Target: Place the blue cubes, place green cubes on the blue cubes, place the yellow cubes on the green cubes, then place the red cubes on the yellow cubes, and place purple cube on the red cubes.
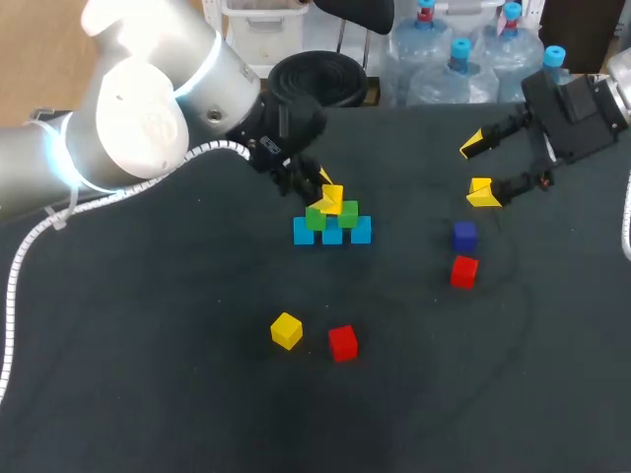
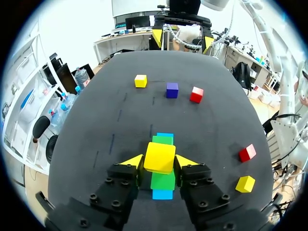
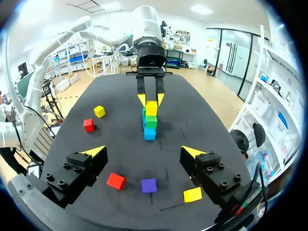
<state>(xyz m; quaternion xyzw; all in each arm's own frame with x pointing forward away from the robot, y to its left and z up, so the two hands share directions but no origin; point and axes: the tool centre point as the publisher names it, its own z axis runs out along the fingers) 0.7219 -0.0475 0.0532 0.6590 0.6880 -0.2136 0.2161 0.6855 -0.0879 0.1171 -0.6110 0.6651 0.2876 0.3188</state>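
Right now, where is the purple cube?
In the head view the purple cube lies right of the middle, close beside a red cube and right of the stacked cubes.

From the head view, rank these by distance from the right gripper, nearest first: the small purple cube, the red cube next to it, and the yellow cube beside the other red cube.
1. Small purple cube, right side, closest to the right gripper.
2. Red cube, just beyond it toward the front edge.
3. Yellow cube, far over at front left.
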